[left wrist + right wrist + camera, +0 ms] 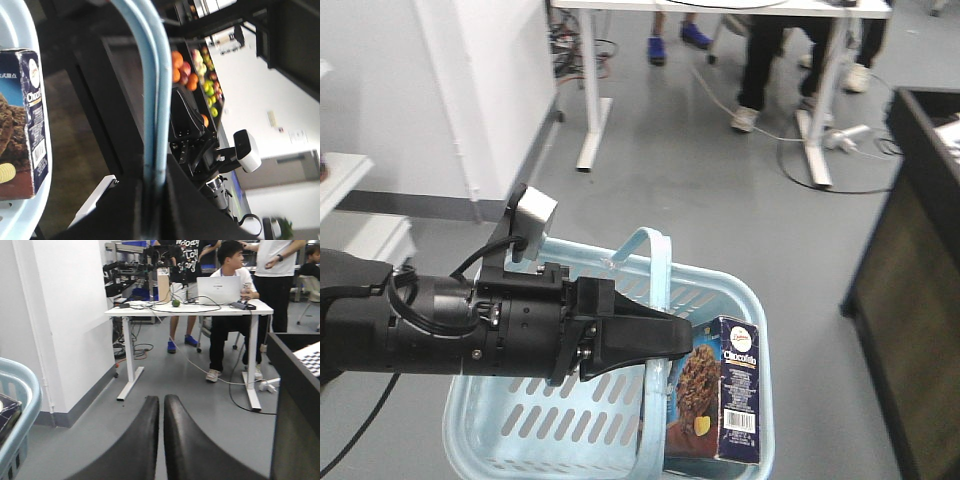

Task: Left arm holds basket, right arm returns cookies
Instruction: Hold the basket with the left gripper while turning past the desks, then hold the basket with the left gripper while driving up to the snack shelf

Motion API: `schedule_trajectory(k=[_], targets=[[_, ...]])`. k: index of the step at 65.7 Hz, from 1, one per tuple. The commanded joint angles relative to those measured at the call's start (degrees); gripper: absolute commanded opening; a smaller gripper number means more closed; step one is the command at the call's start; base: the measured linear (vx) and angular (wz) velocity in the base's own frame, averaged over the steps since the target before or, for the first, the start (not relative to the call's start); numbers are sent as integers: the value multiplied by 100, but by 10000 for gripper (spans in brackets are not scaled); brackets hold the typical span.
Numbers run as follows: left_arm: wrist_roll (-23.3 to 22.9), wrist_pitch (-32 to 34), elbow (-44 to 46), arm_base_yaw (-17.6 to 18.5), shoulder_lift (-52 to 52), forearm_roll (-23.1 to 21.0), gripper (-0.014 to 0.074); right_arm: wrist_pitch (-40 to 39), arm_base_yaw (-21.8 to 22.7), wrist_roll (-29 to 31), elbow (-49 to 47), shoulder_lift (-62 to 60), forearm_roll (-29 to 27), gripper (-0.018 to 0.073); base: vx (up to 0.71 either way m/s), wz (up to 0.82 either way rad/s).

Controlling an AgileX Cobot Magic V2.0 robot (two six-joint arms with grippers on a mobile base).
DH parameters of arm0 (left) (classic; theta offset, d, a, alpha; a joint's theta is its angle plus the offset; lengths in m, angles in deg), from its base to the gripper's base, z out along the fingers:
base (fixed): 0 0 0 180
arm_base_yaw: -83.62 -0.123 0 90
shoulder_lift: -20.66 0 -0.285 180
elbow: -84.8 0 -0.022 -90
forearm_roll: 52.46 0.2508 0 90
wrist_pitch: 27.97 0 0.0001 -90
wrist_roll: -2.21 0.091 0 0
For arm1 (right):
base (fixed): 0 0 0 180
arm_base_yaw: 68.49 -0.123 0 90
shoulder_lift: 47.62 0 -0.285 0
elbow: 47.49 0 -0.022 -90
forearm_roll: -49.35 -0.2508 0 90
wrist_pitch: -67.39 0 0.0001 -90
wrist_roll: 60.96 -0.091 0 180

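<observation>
Two arched handles [152, 90] of the basket [520, 425] run side by side between the fingers [120, 215] of my left gripper [672, 340], and I am clamped on them. In the front view my left arm [410, 330] reaches in from the left edge across the middle of the frame, with its small grey camera block [535, 215] on top. The black wedge of the hand lies over the basket, which fills the lower centre.

The cookies [730, 400] stand upright inside the basket against its right wall, just right of the handles and just beside the tip of my left hand. I cannot tell whether the tip touches the box. Its chocolate-cookie picture is on the face turned left and the barcode label on the face turned right.

My right gripper [161, 440] sits at the bottom centre of its own wrist view, its two dark fingers pressed together with nothing between them. It is clear of the basket, whose rim shows at the left edge of that view. It points over grey floor toward a white desk [190, 310] in the upper middle, where a person [232, 260] sits behind a laptop [217, 290].

In the left wrist view my right arm [195, 150] stands right of the handles, in front of a dark shelf of fruit [192, 75].
</observation>
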Motion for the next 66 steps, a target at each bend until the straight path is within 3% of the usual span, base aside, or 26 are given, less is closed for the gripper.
schedule_trajectory(k=[1, 66], targets=[[107, -297, 207, 33, -183, -674, -3, -393, 8, 23, 106, -73, 44, -11, 29, 47], [107, -297, 207, 33, -183, -674, -3, -393, 8, 23, 106, -73, 44, -11, 28, 66]])
